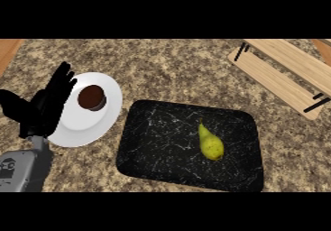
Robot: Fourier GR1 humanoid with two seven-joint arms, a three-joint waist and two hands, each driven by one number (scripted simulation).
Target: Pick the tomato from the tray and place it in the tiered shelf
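Observation:
A black marbled tray (161, 140) lies on the counter at centre. On it rests a yellow-green pear (209, 143), stem pointing away from me; I see no tomato on the tray. The light wooden tiered shelf (281, 72) stands at the upper right, its slats bare. My left hand (41, 113) is open at the far left, fingers straight and pointing up, overlapping the left rim of a white plate. It holds nothing. My right hand does not show.
The white plate (94, 119) sits left of the tray and carries a small dark brown round object (92, 97). Speckled granite counter (167, 67) stretches between plate, tray and shelf. A wooden surface shows at the top left corner.

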